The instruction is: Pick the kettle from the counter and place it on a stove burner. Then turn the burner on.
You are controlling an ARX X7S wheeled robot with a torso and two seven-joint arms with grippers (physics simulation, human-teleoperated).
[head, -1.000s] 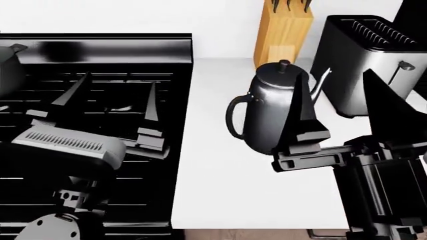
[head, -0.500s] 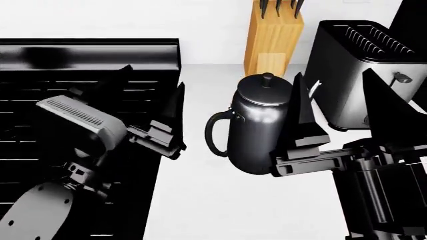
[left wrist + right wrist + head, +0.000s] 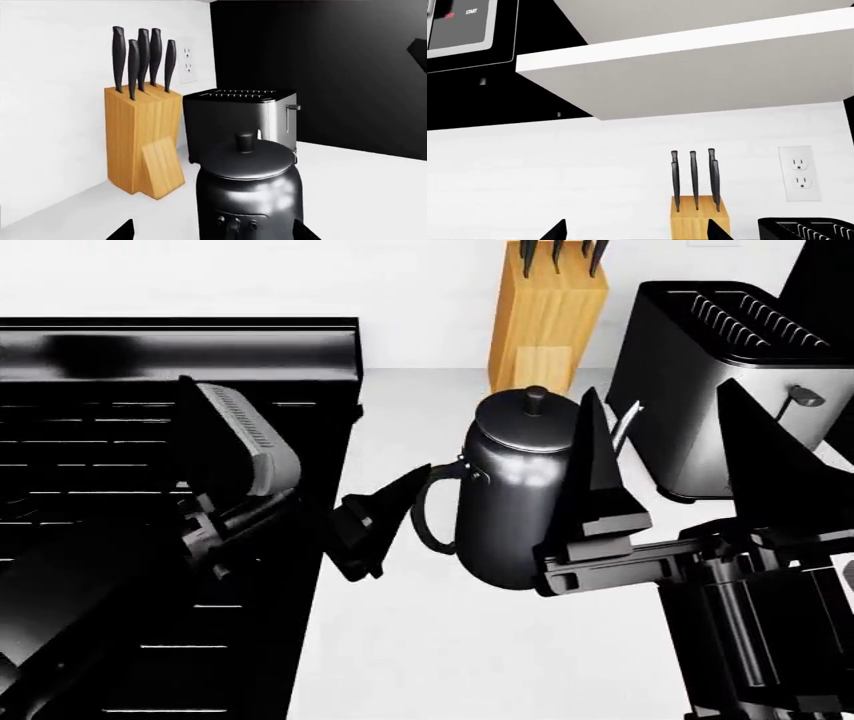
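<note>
Left gripper (image 3: 380, 525) is held open just beside the kettle (image 3: 514, 502) handle, at nine o'clock; contact perhaps, it cannot be told. Right gripper (image 3: 667, 455) is spread open too.

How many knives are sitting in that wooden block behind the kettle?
5. All stand handle-up in the top of the knife block, which sits against the wall beside the toaster, behind the kettle. Their black handles cluster closely, so another could be hidden behind them.
</note>
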